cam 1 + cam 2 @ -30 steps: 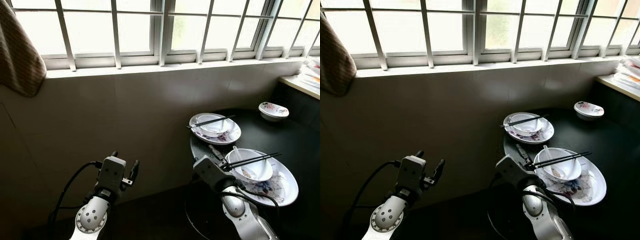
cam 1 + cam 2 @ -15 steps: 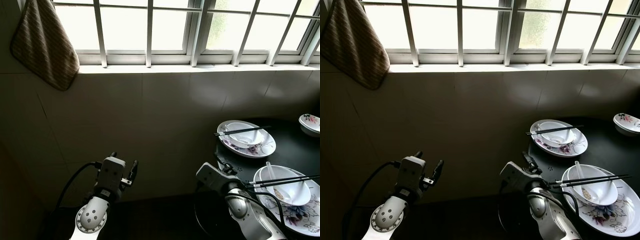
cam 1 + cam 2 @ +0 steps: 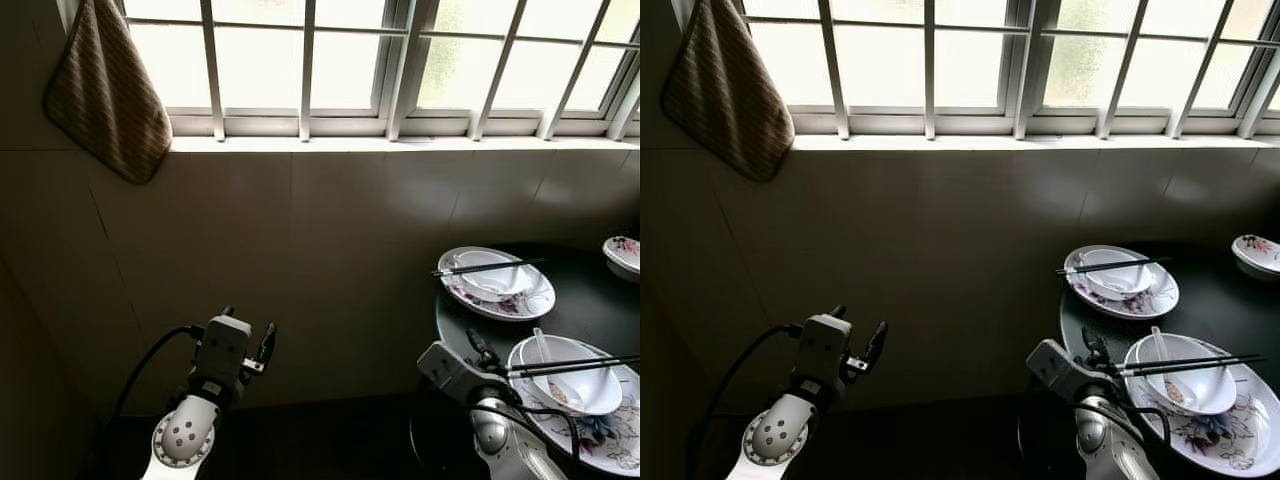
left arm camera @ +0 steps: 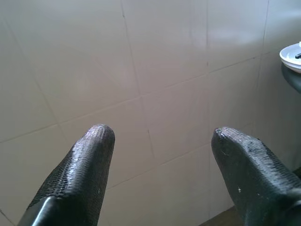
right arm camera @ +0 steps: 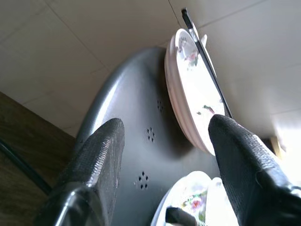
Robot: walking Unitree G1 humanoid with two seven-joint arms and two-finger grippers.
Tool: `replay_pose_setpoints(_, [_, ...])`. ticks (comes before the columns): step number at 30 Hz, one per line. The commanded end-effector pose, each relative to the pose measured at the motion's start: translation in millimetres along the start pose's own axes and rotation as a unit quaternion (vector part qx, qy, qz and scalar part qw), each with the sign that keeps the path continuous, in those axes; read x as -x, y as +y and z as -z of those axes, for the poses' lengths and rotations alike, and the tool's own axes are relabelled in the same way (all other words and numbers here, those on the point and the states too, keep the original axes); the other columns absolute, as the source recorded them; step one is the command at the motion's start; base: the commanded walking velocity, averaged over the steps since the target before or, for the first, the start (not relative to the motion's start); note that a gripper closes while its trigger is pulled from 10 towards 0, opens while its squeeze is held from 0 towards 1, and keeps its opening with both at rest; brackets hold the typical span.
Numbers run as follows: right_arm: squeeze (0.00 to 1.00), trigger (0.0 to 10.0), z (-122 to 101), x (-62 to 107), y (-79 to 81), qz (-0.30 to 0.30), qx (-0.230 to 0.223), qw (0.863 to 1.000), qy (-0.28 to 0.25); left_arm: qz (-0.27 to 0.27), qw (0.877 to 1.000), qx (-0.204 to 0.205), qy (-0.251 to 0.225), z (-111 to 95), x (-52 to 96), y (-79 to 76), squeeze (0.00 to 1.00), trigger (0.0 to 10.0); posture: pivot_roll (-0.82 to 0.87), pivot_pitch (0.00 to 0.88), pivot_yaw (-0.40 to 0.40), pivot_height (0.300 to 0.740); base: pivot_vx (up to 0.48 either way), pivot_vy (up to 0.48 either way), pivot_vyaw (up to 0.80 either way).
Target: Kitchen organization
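Observation:
A round black table (image 3: 585, 285) at the right carries a near floral plate (image 3: 610, 440) with a white bowl (image 3: 570, 362), a spoon and black chopsticks (image 3: 570, 364) laid across it. Further back a second plate (image 3: 497, 285) holds a bowl (image 3: 493, 275) and chopsticks (image 3: 487, 267). My right gripper (image 3: 480, 350) hovers open at the table's near left edge, with nothing between its fingers (image 5: 101, 160); it faces the far plate (image 5: 190, 89). My left gripper (image 3: 247, 330) is open and empty in front of the tiled wall (image 4: 155, 70).
A small floral dish (image 3: 624, 250) sits at the table's far right. A barred window (image 3: 350, 60) with a sill runs along the top. A brown cloth (image 3: 105, 95) hangs at the upper left. The floor below is dark.
The camera has swung left, so the table and dishes now sit further right in view and the hanging cloth has come fully into view. Both grippers stay open and hold nothing.

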State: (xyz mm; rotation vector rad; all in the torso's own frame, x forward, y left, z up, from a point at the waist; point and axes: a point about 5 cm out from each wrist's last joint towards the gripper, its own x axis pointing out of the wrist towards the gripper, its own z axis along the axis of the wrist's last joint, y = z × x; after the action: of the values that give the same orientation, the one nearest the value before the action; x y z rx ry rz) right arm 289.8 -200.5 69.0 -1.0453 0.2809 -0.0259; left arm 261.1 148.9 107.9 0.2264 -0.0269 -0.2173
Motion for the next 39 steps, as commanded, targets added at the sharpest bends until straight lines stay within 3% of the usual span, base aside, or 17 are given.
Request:
replay_pose_setpoints(1, [0.0, 10.0, 0, 0.2, -6.5, 0.016, -0.005, 1.0, 0.003, 0.007, 1.0, -0.003, -0.004, -1, -1.4, -3.3, 0.0, 10.0, -0.03, 0.0, -0.038, 0.74, 0.0, 0.0, 0.0])
replay_pose_setpoints(23, [0.0, 10.0, 11, 1.8, -10.5, 0.029, 0.023, 0.998, 0.04, 0.008, 1.0, -0.001, -0.003, 0, -1.6, -4.2, 0.0, 10.0, -0.03, 0.0, -0.044, 0.74, 0.0, 0.0, 0.0])
replay_pose_setpoints(39, [0.0, 10.0, 26, 3.1, -12.5, 0.026, 0.014, 0.996, 0.083, 0.007, 1.0, 0.0, -0.002, 1, -2.1, -4.7, 0.0, 10.0, -0.03, 0.0, -0.047, 0.74, 0.0, 0.0, 0.0])
